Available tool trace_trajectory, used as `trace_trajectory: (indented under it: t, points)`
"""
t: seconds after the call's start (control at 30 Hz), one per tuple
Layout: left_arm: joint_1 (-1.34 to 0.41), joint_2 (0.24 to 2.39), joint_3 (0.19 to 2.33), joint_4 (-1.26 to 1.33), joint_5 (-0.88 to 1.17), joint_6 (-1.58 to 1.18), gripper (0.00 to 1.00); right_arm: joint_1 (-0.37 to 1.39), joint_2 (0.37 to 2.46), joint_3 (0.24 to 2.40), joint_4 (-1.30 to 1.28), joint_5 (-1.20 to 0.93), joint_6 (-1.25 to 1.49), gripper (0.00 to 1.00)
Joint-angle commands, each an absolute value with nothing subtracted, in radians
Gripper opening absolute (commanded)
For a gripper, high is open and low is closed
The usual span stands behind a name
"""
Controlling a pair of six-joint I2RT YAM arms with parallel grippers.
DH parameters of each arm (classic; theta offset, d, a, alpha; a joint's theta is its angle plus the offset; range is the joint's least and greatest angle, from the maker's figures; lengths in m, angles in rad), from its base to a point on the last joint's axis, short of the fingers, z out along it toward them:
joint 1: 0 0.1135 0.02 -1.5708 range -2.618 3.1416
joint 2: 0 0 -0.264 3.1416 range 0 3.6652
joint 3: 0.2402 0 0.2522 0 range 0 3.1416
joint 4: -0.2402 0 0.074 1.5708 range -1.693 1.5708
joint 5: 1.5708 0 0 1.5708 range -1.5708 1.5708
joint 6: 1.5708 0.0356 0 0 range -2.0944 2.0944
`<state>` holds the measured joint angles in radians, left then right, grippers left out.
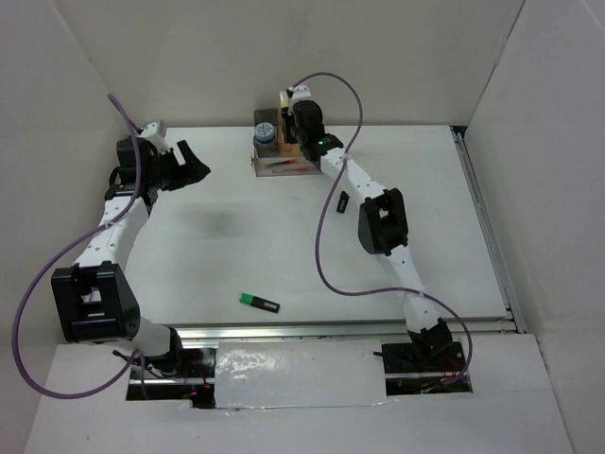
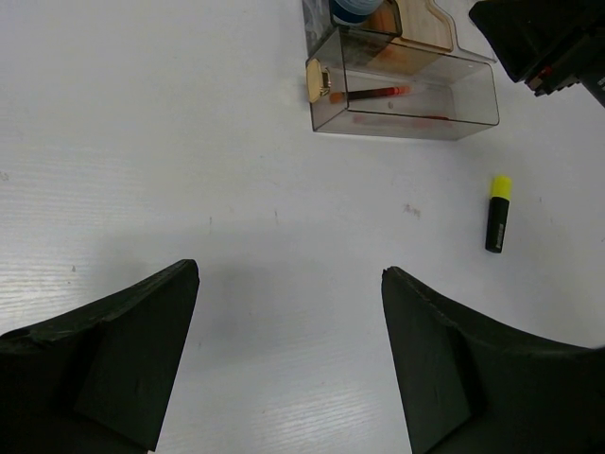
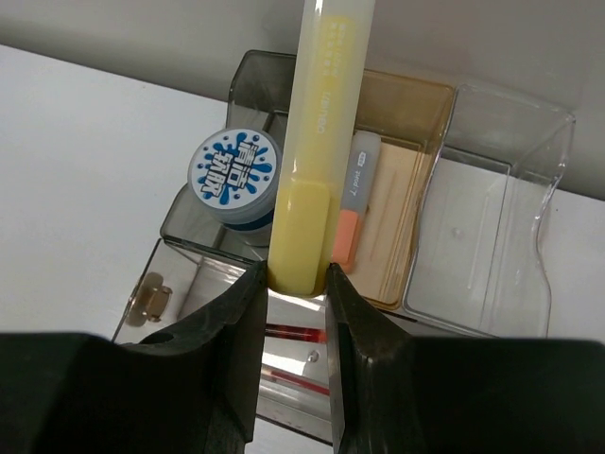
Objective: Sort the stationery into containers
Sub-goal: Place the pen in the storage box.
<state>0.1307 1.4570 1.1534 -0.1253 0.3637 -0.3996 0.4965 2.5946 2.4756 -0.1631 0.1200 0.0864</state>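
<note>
Stock check, sorting partly done.

- Right tool [image 3: 295, 279]: mine, closed on the lower end of the pale yellow stick [image 3: 321, 113], held upright above the organiser [image 3: 444, 95]; not yet released.
- Left tool [image 2: 289, 274]: mine, spread wide, holding nothing, above bare bench [image 1: 217, 218].
- Filed: round tin [image 3: 234, 175] in the dark grey compartment; orange marker [image 3: 354, 189] in the wood-brown one; thin red pens [image 2: 378, 92] in the long front tray.
- Outstanding: green-ended highlighter [image 1: 258, 302] lying near the bench's front edge; yellow-ended highlighter [image 2: 497, 214] lying near the organiser.

My estimate: past halfway, with one item in hand and two loose.
</note>
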Motion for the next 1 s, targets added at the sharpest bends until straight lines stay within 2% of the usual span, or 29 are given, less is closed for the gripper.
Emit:
trace_trajectory:
  t: [0.0, 0.3, 0.6, 0.7, 0.73, 0.83, 0.9, 0.97]
  points:
    - [0.14, 1.433, 1.146, -0.072, 0.385, -0.414, 0.91, 0.489, 2.621, 2.514, -0.069, 0.133, 0.071, 0.0]
    - [0.147, 1.448, 1.146, -0.074, 0.393, -0.416, 0.91, 0.486, 2.666, 2.531, -0.015, 0.158, 0.048, 0.01]
    - [0.155, 1.462, 1.155, -0.078, 0.396, -0.423, 0.91, 0.485, 2.668, 2.531, -0.011, 0.156, 0.051, 0.1]
    - [0.16, 1.466, 1.157, -0.078, 0.397, -0.42, 0.91, 0.485, 2.669, 2.531, -0.008, 0.16, 0.052, 0.25]
    - [0.16, 1.466, 1.16, -0.081, 0.397, -0.42, 0.91, 0.482, 2.669, 2.533, -0.008, 0.16, 0.054, 0.41]
    - [0.172, 1.471, 1.167, -0.087, 0.397, -0.419, 0.91, 0.479, 2.674, 2.537, -0.005, 0.16, 0.055, 0.62]
    - [0.179, 1.473, 1.164, -0.087, 0.405, -0.423, 0.91, 0.479, 2.68, 2.545, 0.024, 0.158, 0.058, 0.72]
    - [0.183, 1.473, 1.163, -0.091, 0.41, -0.417, 0.91, 0.479, 2.684, 2.552, 0.025, 0.158, 0.057, 0.76]
